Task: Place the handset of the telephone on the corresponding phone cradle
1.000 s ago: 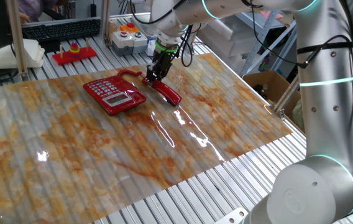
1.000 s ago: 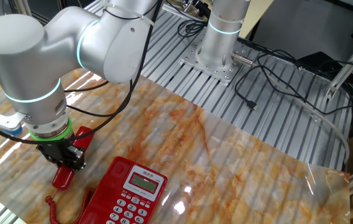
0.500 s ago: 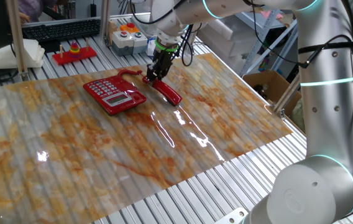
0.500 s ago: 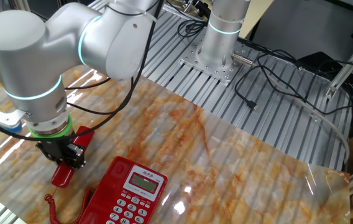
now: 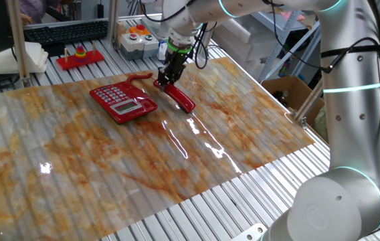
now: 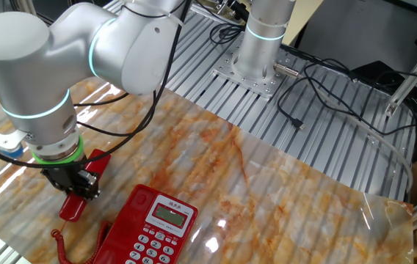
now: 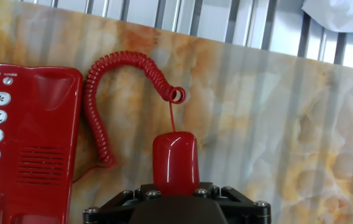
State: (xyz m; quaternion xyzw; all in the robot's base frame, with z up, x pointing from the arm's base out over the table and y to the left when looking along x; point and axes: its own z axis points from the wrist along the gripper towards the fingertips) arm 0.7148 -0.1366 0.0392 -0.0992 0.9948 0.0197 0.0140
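Where the marbled orange-and-white sheet covers the surface (image 5: 197, 161), toward its far edge in one fixed view, stands the flat, wedge-shaped red plastic telephone (image 5: 123, 100) with pale keypad. Just beside it, off the long recessed red phone cradle (image 7: 51, 118), is the slim, glossy red plastic handset (image 5: 180, 99), pinched across one end by the black two-finger gripper (image 5: 166, 78), which points straight down. A coiled red cord (image 7: 111, 81) runs from the handset's rounded end to the base. A red tray with coloured stacking rings (image 5: 80, 56) stands beyond the sheet.
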